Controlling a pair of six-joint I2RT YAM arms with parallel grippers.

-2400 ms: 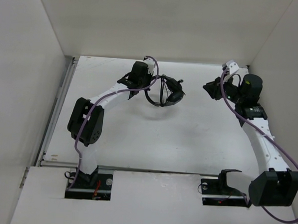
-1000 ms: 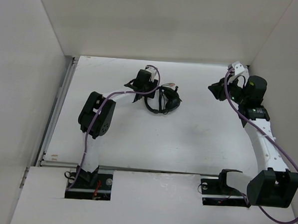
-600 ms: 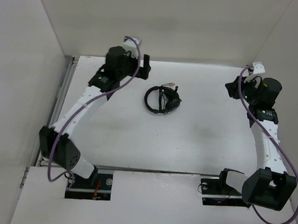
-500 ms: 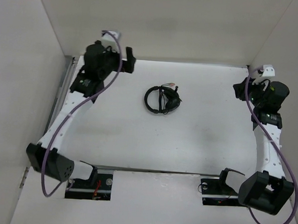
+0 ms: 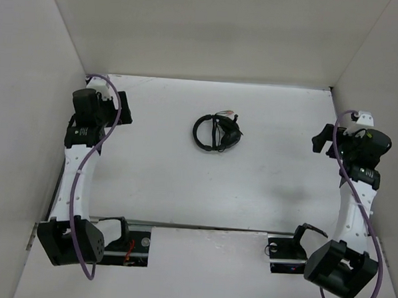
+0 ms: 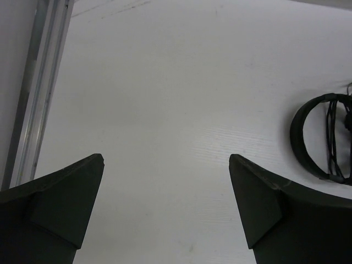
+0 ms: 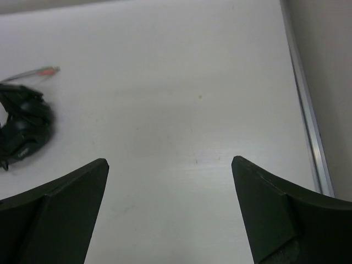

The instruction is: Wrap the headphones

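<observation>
The black headphones (image 5: 216, 133) lie alone on the white table, back of centre, folded into a compact bundle with the cable wound around them. The plug end (image 5: 228, 113) sticks out toward the back. My left gripper (image 5: 125, 109) hangs far to their left near the table's left edge, open and empty. In the left wrist view the headband (image 6: 301, 137) shows at the right edge, well away from the left gripper (image 6: 166, 158). My right gripper (image 5: 323, 138) is far to the right, also open and empty. The right wrist view has the headphones (image 7: 25, 129) at its left edge, far from the right gripper (image 7: 170, 160).
A metal rail (image 6: 38, 93) runs along the table's left edge, and another rail (image 7: 308, 110) along the right edge. Plain walls enclose the table at the back and on both sides. The arm bases (image 5: 121, 235) sit at the near edge.
The left gripper let go of the headphones, which now rest on the table. Both arms swung outward to the table's sides, and both grippers opened wide.
</observation>
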